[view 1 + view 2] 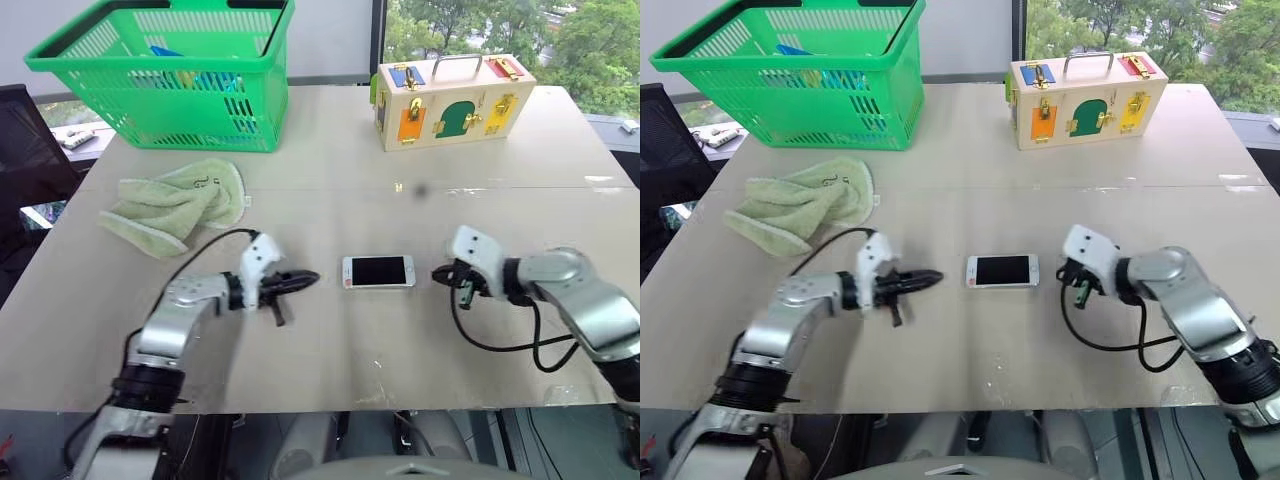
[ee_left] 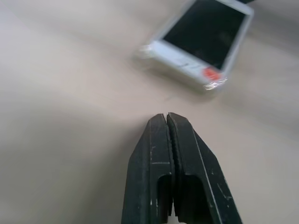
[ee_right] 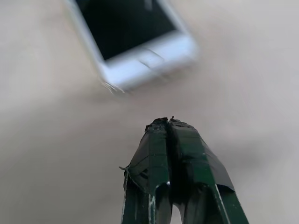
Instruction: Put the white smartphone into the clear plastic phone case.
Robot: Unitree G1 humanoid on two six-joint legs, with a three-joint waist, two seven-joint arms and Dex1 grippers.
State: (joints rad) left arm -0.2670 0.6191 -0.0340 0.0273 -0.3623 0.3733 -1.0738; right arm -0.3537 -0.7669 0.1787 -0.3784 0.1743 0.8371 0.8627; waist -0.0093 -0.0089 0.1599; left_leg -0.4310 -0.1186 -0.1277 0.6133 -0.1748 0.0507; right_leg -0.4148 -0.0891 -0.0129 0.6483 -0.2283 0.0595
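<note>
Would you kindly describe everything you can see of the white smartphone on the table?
The white smartphone is a small, flat rectangle with rounded corners, a dark, unlit screen and white bands at both short ends. It lies face up and flat on the beige table, its long side running across the robot's front. A glossy, see-through rim seems to edge it, perhaps a case, though that is unclear. It sits between the shut left gripper and the shut right gripper, and neither touches it.

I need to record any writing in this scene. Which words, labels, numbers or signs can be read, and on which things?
No text can be read.
Towel: a small dark mark, too small to read.
Phone: screen dark; an orange spot at one end, blurred, not readable.
Wooden box: coloured panels and latches, no lettering visible.
Basket: no label visible.
</note>
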